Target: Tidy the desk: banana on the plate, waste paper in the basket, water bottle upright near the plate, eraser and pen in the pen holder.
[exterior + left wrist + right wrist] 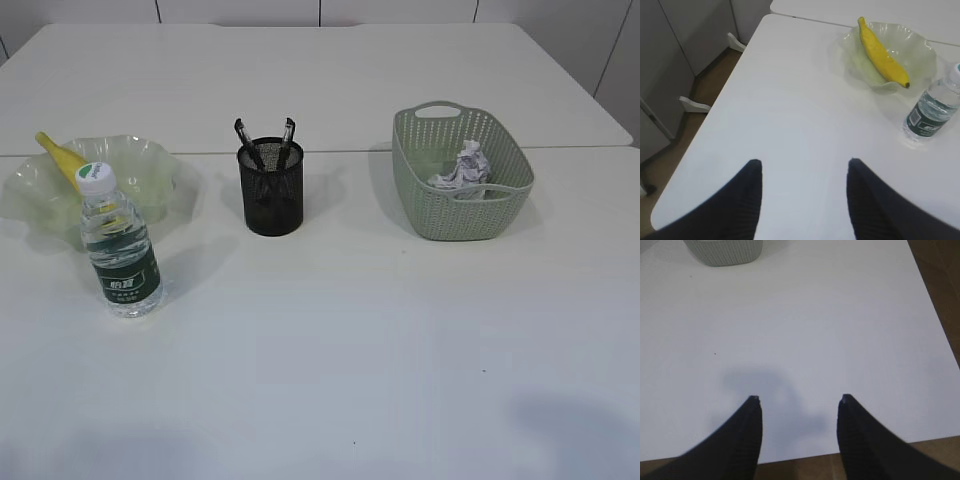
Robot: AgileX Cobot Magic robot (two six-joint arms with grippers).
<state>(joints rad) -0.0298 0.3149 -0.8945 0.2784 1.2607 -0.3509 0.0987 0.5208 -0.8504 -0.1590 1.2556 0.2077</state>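
Both grippers, left gripper [802, 172] and right gripper [797, 407], part open, hold nothing. Yellow banana [882, 52] lies in the pale green wavy plate [922, 42] toward the white surface's [350, 360] far-left corner, clear plastic water bottle [118, 245] upright beside it; left arm nearer. Crumpled waste paper [462, 168] sits in the green basket [500, 215]; pens [287, 135] in the black mesh holder [271, 195].

On the table sit one banana [60, 156], one plate [150, 160], one water bottle [118, 243], one pen holder [271, 190] with two pens [245, 140], one basket [470, 215], and one paper wad [463, 167].
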